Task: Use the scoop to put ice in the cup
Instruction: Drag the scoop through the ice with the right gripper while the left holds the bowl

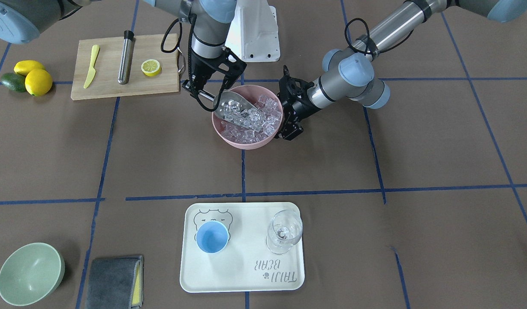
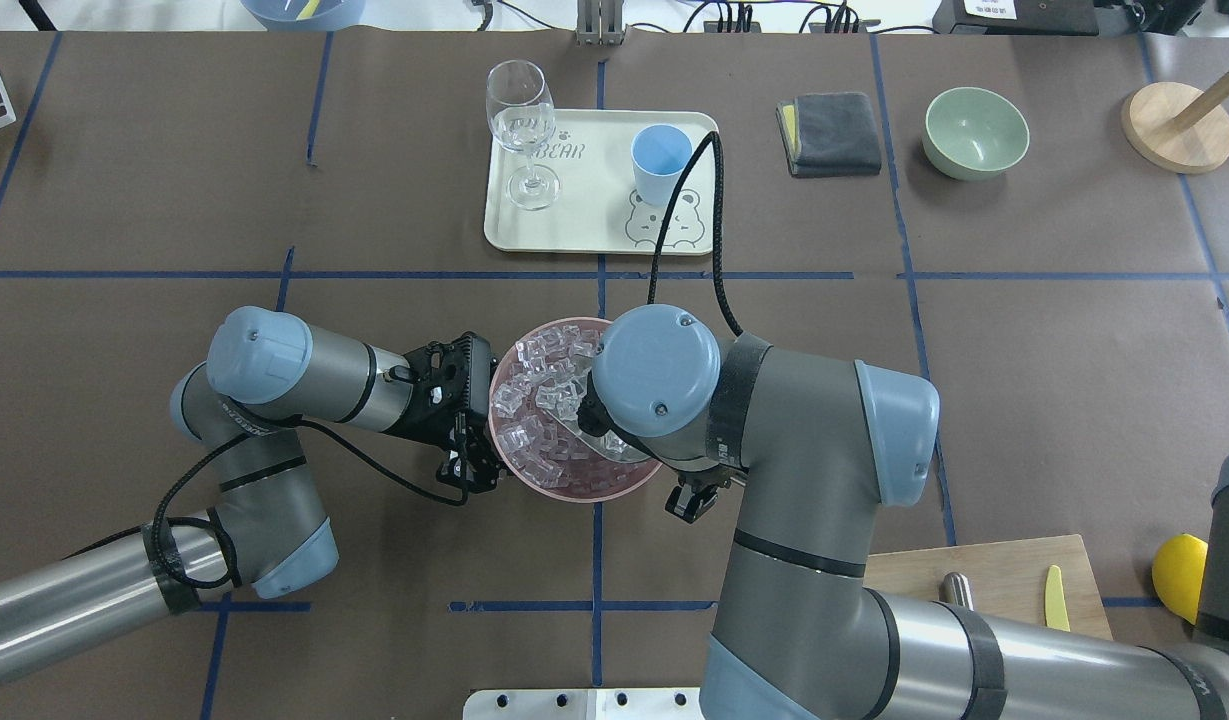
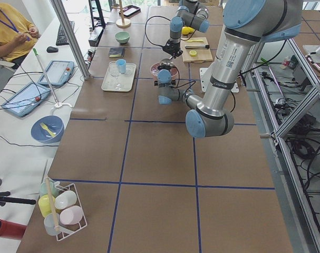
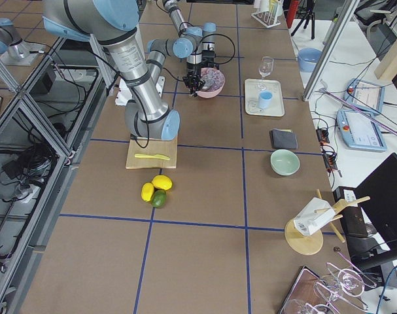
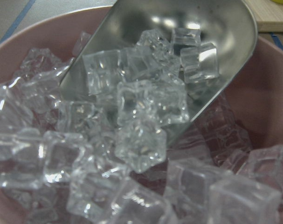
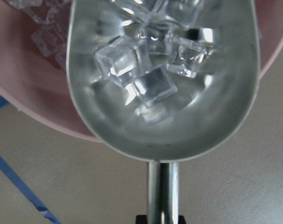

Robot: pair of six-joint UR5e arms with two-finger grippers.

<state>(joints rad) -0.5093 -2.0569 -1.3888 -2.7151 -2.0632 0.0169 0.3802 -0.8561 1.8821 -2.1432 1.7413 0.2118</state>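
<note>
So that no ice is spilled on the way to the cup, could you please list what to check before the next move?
1. Ice in scoop: ok, several cubes.
2. Right gripper holding the scoop's handle: ok.
3. Cup upright and empty: ok.
4. Wine glass apart from the cup: ok.
5. Left gripper clamping pink bowl: no, it is open.
6. Scoop clear of the bowl: not ok, its mouth lies in the pile.

Figure: brown-covered table [image 1: 439, 141] was gridded with blue tape [image 1: 314, 192]; aluminium framing [image 3: 70, 38] stood alongside, evenly lit.
</note>
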